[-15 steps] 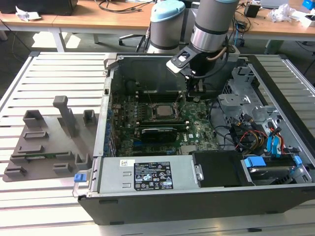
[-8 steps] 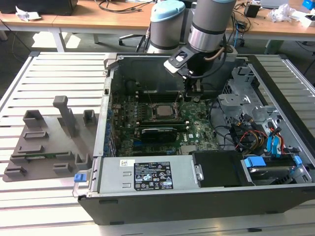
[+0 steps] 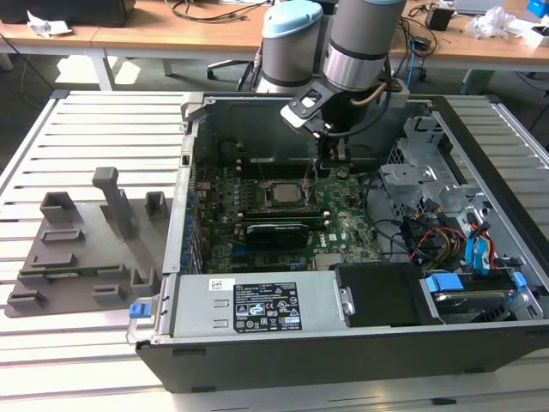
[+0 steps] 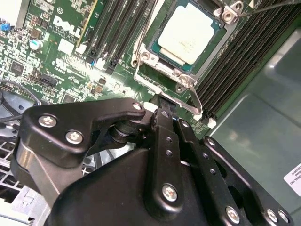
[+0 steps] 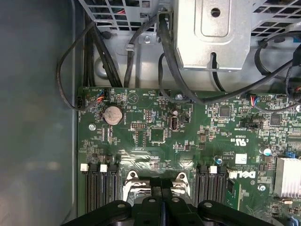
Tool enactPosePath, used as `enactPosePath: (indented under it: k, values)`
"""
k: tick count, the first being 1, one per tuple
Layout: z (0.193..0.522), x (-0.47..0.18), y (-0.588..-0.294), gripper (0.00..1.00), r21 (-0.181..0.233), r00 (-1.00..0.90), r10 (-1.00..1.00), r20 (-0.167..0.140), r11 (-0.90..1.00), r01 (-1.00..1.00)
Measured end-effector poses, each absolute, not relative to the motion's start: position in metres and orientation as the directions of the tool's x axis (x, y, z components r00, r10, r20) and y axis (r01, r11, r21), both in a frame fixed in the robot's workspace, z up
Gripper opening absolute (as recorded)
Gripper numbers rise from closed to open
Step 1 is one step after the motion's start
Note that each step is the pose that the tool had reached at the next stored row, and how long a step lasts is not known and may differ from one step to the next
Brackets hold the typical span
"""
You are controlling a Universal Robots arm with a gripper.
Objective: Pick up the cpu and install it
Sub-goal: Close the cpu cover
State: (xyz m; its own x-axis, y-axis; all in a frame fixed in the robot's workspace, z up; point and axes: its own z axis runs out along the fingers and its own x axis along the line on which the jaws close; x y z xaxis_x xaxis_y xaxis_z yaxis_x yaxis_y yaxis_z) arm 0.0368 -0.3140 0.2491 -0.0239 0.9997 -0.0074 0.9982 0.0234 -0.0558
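My claw looks pinched shut and empty; the cpu lies seated just toward the exterior view's left.

1 cpu, 1 pc case, 1 grey jig

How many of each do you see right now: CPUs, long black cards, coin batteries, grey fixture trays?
Small flat square silvery-grey cpu: 1
Long black rectangular card: 1
Round silver coin battery: 1
Grey moulded plastic fixture tray: 1
Total: 4
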Motion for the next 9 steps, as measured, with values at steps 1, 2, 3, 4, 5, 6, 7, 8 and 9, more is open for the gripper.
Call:
enactPosePath:
  k: [1, 2, 3, 4, 5, 6, 7, 8, 9]
  values:
    - [0.249, 0.036, -0.314, 0.11, -0.056, -0.024, 1.0, -0.007, 0.023, 0.998]
    - [0.249, 0.034, -0.314, 0.11, -0.056, -0.024, 1.0, -0.007, 0.023, 0.998]
    - [0.249, 0.033, -0.314, 0.11, -0.056, -0.024, 1.0, -0.007, 0.023, 0.998]
    - [0.249, 0.032, -0.314, 0.11, -0.056, -0.024, 1.0, -0.007, 0.023, 0.998]
    - [0.249, 0.03, -0.314, 0.11, -0.056, -0.024, 1.0, -0.007, 0.023, 0.998]
    - [0.249, 0.028, -0.314, 0.11, -0.056, -0.024, 1.0, -0.007, 0.023, 0.998]
    - [0.249, 0.027, -0.314, 0.11, -0.056, -0.024, 1.0, -0.007, 0.023, 0.998]
    - [0.249, 0.026, -0.314, 0.11, -0.056, -0.024, 1.0, -0.007, 0.023, 0.998]
    - [0.249, 0.024, -0.314, 0.11, -0.056, -0.024, 1.0, -0.007, 0.023, 0.998]
